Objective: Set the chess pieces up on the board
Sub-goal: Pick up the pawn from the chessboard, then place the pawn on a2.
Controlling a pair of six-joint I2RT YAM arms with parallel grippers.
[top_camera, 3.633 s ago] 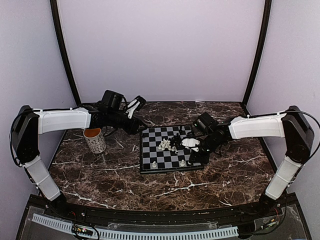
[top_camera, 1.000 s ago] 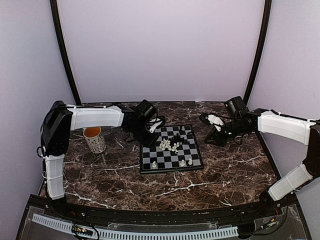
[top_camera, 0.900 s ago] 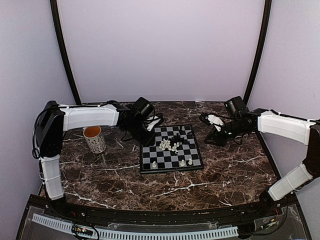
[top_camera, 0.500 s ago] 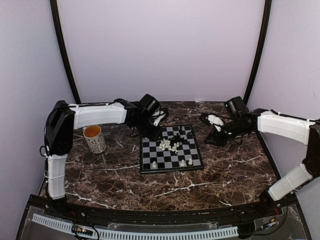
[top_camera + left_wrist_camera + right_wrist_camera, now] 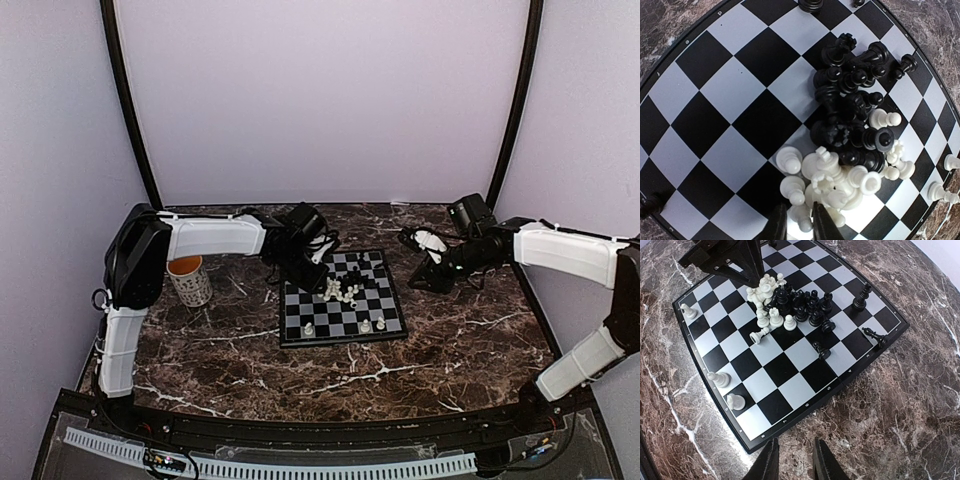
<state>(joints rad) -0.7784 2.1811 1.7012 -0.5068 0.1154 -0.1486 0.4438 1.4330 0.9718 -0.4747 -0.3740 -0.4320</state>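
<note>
The board (image 5: 300,322) lies mid-table, with a heap of white and black chess pieces (image 5: 342,290) near its centre. My left gripper (image 5: 318,274) hovers over the heap's left side. In the left wrist view its jaws (image 5: 796,207) stand narrowly apart around a white pawn (image 5: 802,221), which still rests on the board (image 5: 725,90) among the white pieces (image 5: 840,180). Black pieces (image 5: 850,105) are bunched beyond them. My right gripper (image 5: 420,280) hangs open and empty over the marble just off the board's right edge (image 5: 790,415). Its jaws (image 5: 795,444) are slightly apart.
An orange-lined mug (image 5: 189,279) stands left of the board. Single white pieces (image 5: 720,379) stand along one board edge and single black ones (image 5: 861,296) along the opposite edge. Several black pieces are apart from the heap. Dark marble tabletop (image 5: 330,385) surrounds the board.
The left arm has swung right from the board's left edge onto the heap, and its jaws, shut a second ago, have parted. The right arm left the board earlier and has stayed still since.
</note>
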